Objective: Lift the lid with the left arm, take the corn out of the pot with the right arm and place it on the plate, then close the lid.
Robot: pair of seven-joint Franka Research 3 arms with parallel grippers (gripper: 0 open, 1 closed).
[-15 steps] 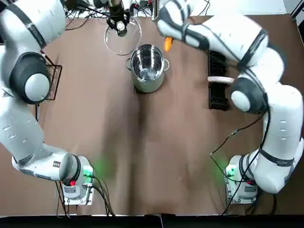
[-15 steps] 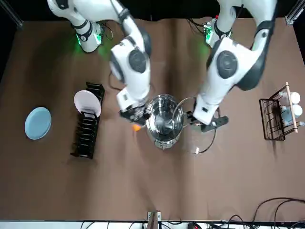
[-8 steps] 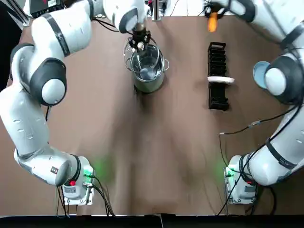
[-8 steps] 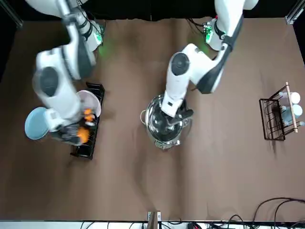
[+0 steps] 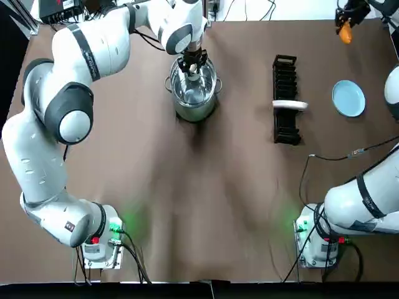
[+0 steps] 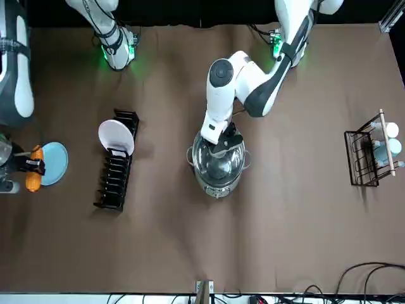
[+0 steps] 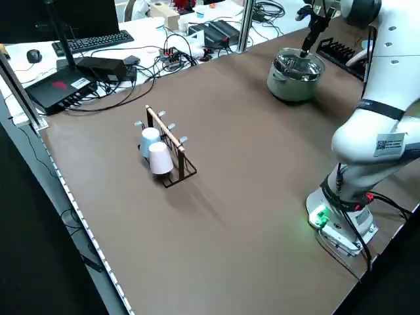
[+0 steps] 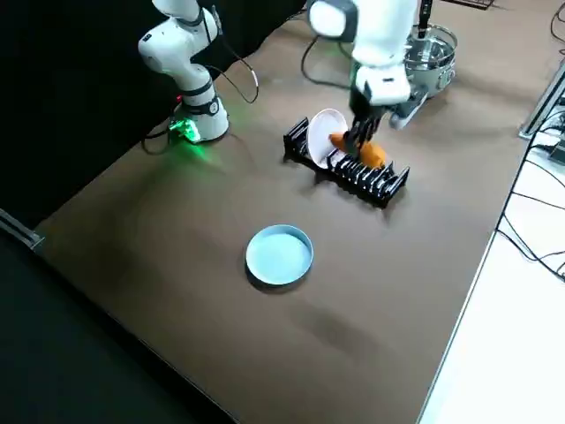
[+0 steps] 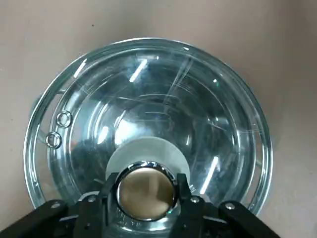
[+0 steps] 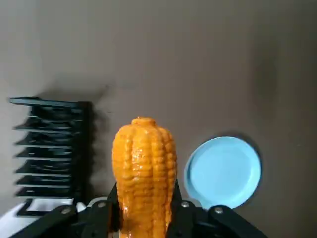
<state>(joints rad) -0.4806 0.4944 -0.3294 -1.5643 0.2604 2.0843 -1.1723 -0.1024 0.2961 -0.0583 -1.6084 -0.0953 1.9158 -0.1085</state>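
My left gripper [image 5: 192, 62] is shut on the knob [image 9: 147, 188] of the glass lid [image 9: 148, 99]. It holds the lid over the mouth of the steel pot [image 5: 193, 93], also seen as the pot [image 6: 218, 171]. Whether the lid rests on the rim I cannot tell. My right gripper [image 5: 345, 25] is shut on the orange corn [image 10: 143, 163] and holds it in the air. The corn [image 6: 31, 176] hangs just outside the edge of the light blue plate [image 6: 56, 161], on the side away from the robot's base; the plate [image 5: 348, 98] lies flat on the table.
A black dish rack [image 5: 286, 118] holding one white plate [image 6: 116, 136] stands between the pot and the blue plate. A wire rack with cups [image 6: 370, 152] stands at the table's left side. Cables and electronics lie along the far edge.
The right gripper carried the corn from beside the pot, past the dish rack, out to the blue plate. The left gripper swung the lid from beside the pot to over it.
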